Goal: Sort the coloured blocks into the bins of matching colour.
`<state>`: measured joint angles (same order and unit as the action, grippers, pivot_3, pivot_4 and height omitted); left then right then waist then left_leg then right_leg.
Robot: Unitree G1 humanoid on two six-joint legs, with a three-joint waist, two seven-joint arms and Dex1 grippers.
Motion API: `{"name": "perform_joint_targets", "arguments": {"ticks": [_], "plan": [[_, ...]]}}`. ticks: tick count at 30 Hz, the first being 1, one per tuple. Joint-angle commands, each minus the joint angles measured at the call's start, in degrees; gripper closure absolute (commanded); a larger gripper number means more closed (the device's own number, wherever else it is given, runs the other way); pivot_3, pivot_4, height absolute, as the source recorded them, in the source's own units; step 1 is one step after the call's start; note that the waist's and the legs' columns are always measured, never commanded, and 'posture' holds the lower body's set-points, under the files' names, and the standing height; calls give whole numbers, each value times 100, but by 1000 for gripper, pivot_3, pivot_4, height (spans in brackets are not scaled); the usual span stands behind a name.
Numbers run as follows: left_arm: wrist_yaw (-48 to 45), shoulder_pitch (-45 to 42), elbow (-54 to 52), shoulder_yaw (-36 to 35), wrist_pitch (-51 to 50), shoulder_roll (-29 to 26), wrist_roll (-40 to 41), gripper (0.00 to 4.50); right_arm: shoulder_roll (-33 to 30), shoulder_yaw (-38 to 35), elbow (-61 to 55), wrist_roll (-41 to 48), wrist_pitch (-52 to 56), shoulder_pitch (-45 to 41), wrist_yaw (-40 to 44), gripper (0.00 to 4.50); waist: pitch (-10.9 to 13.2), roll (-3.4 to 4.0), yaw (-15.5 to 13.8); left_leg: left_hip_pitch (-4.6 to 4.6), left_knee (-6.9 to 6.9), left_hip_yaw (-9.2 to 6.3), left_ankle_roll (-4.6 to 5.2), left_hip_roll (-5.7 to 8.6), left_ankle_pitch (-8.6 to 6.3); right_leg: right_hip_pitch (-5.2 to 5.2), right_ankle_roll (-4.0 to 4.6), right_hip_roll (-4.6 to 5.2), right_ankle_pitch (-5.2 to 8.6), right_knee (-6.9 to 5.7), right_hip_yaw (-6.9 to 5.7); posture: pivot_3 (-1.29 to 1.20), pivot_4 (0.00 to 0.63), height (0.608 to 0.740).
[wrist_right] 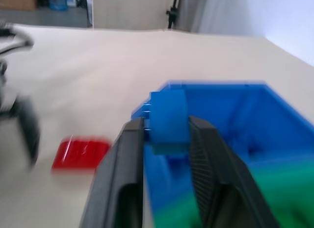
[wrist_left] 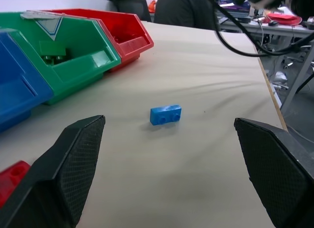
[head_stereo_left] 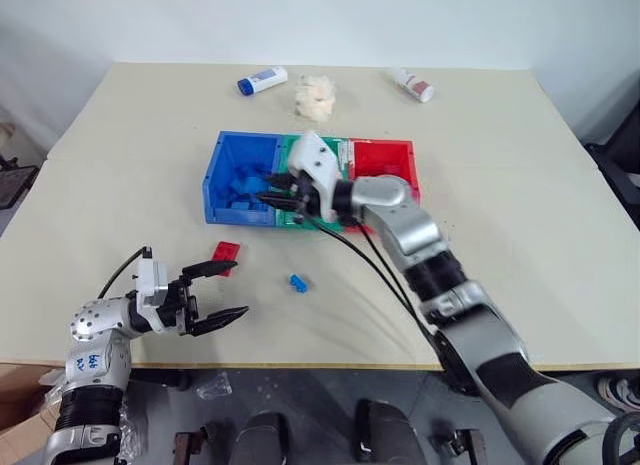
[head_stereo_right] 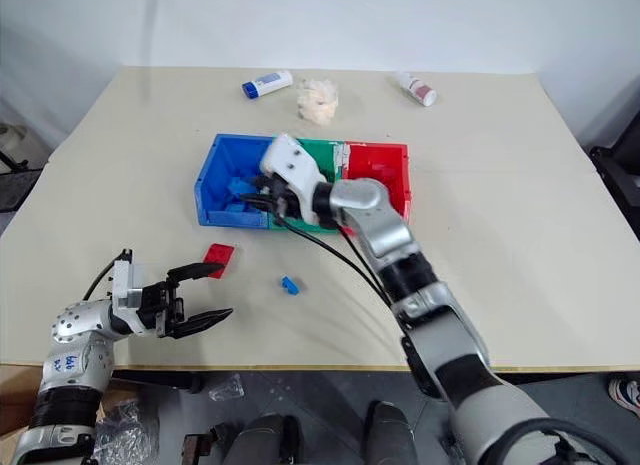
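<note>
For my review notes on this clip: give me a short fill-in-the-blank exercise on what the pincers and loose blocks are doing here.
1. The right pincer is shut on a ____ block by the blue bin.
2. The left pincer stands ____, holding nothing.
3. Loose on the table lie a small blue block and a ____ block.
4. Between the blue bin and the red bin sits the ____ bin.

Missing words: blue; open; red; green
</note>
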<state>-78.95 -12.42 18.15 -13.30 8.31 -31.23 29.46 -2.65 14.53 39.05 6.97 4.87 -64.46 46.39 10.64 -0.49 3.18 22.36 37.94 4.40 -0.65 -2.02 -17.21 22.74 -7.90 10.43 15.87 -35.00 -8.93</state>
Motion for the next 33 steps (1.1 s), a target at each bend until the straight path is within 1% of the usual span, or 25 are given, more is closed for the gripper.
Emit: {"name": "perform_joint_targets", "arguments": {"ticks": [1,4,8,9,11,12,14,16,18,20,22,24,26,29,33], "plan": [[75,95,-264,-77,72,32,129,0,480,-451,1468,-175,-747,-770,-1093,2618,0,0,13,0,0,0,0,0,0,0,0,0,0,0,0,0,150,740],[153,130,-359,-81,53,59,140,0,708,-547,2188,-333,-1167,-1014,-1419,1608,1,1,-2,1,-1,-2,-2,-1,1,0,1,0,0,0,0,0,150,740],[168,168,-384,-112,34,29,143,0,593,-506,2066,-420,-1540,-736,-949,175,0,0,11,3,-1,0,0,0,0,0,0,1,0,4,2,0,150,740],[166,165,-377,-113,30,21,146,0,417,-497,1694,-307,-1458,-495,-493,25,0,0,15,3,-1,0,0,0,0,1,0,1,0,4,2,0,150,740],[159,159,-366,-108,21,8,145,0,104,-446,992,-139,-1353,-51,262,25,0,-1,-12,3,-1,-2,0,-2,0,1,0,0,0,2,0,0,150,740],[150,146,-349,-105,15,0,143,0,-6,-417,705,-94,-1310,119,511,25,0,0,-16,3,-1,-2,0,-1,0,0,0,1,0,3,1,0,150,740],[164,130,-351,-96,-4,0,138,0,-452,-338,-369,182,-911,736,1252,25,0,-1,-19,4,2,0,2,0,-1,0,0,2,0,4,2,0,150,740],[183,114,-344,-93,-10,-1,132,0,-860,-284,-1264,393,-514,1237,1764,25,0,0,-17,3,1,-1,2,-1,-2,-1,0,1,0,3,2,0,150,740],[273,133,-379,-107,-27,-14,103,0,-1437,-355,-2096,641,-96,1792,2203,25,0,0,-22,3,0,-2,2,-1,-2,0,0,1,0,3,0,0,150,740],[353,171,-400,-129,-20,-55,57,0,-1909,-473,-2630,845,235,2205,2464,25,0,0,-33,3,0,-1,3,-1,-2,-1,0,1,0,5,1,0,150,740],[411,240,-452,-163,-17,-95,64,0,-2231,-560,-2916,988,350,2473,2633,25,0,0,-16,1,1,1,3,-1,-2,-1,0,1,0,4,2,0,150,740],[505,437,-598,-297,-8,-191,112,0,-2803,-853,-3209,1283,492,2939,2993,25,0,1,-14,-3,0,4,2,-4,-2,-1,0,0,0,2,3,0,150,740],[583,557,-693,-377,-10,-248,135,0,-3121,-1020,-3352,1466,535,3200,3190,25,0,1,-45,-3,-3,3,1,-5,-4,-1,0,0,0,7,2,0,150,740],[695,929,-973,-592,-12,-313,225,0,-3610,-1295,-3155,1539,599,3520,3323,25,1,0,-59,-3,-1,10,3,-4,-7,-3,-1,1,0,14,4,0,150,740],[782,1469,-1290,-854,3,-335,307,0,-4039,-1613,-2970,1613,574,3843,3432,25,1,1,-116,-6,0,10,2,-7,-7,-4,0,0,0,14,4,0,150,740]]}}
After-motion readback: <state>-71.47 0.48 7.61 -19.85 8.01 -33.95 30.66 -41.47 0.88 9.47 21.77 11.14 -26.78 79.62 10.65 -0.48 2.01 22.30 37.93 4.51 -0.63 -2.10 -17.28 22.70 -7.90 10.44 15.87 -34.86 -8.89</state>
